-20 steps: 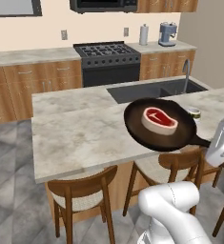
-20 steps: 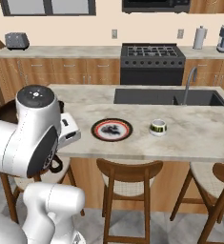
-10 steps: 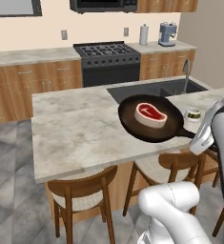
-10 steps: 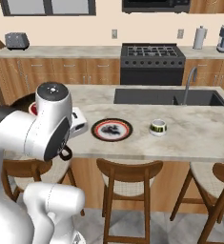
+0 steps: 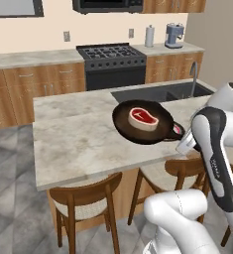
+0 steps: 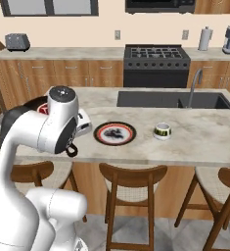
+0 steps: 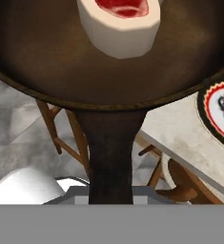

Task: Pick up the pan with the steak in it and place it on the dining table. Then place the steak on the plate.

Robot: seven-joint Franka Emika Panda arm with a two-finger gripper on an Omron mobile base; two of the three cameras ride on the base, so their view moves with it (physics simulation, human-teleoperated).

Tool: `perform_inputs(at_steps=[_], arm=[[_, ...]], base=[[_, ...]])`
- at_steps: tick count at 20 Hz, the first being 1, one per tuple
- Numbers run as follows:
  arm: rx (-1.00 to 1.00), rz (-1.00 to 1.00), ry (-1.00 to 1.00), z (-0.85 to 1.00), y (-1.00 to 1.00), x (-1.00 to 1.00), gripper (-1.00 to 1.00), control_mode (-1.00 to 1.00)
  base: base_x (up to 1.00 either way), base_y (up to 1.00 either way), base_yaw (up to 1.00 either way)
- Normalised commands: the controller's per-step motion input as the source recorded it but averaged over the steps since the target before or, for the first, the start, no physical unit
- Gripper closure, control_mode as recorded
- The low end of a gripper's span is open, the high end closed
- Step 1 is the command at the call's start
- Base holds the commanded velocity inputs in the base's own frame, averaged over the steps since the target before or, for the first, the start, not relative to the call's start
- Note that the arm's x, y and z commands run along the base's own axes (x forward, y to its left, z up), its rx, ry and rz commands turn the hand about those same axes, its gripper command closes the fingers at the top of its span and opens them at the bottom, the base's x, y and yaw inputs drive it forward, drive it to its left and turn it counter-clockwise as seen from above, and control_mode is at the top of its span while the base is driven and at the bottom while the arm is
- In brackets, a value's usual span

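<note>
Pan: I have the frying pan carried above the dining table, over the near half of the stone top just this side of the sink.
Steak: the steak lies flat near the middle of the pan, red face up, cream fat rim round it.
Pan axis: the long axis runs from the bowl on the left out along the black handle to the right and toward me; the handle points back at the arm, the bowl points away over the table.
Gripper: the gripper is in sight at the pan handle in the base views. In the hand view the handle runs straight down to the bottom edge, so I judge the jaws nearly closed and clamped on the handle, though I cannot see the fingertips themselves.
Plate: the plate with the reddish-brown rim sits on the table to the right of the pan, well apart from the small cup.
Risk 1: I hold the pan by the far end of a long handle, so it could twist in the grip and tip the steak out.
Risk 2: in the hand view part of the bowl hangs past the table edge; set down here, the pan could overhang and topple.
Risk 3: swinging right while low could knock the plate.
</note>
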Motion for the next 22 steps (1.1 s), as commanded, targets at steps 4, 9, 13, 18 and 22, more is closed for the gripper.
perform_inputs(at_steps=[4,9,13,18,22], arm=[[-0.02,0.00,0.03,-0.46,0.21,0.39,1.00,-1.00],[-0.01,0.00,0.05,-0.52,0.12,0.40,1.00,-1.00],[0.00,0.00,0.09,-0.47,0.04,0.46,1.00,-1.00],[0.00,0.00,0.09,-0.49,0.08,0.53,1.00,-1.00],[0.02,0.00,0.15,-0.44,0.03,0.63,1.00,-1.00]], base=[[0.00,0.00,0.00],[0.00,0.00,0.00],[0.00,0.00,0.00],[0.00,0.00,0.00],[0.00,0.00,0.00]])
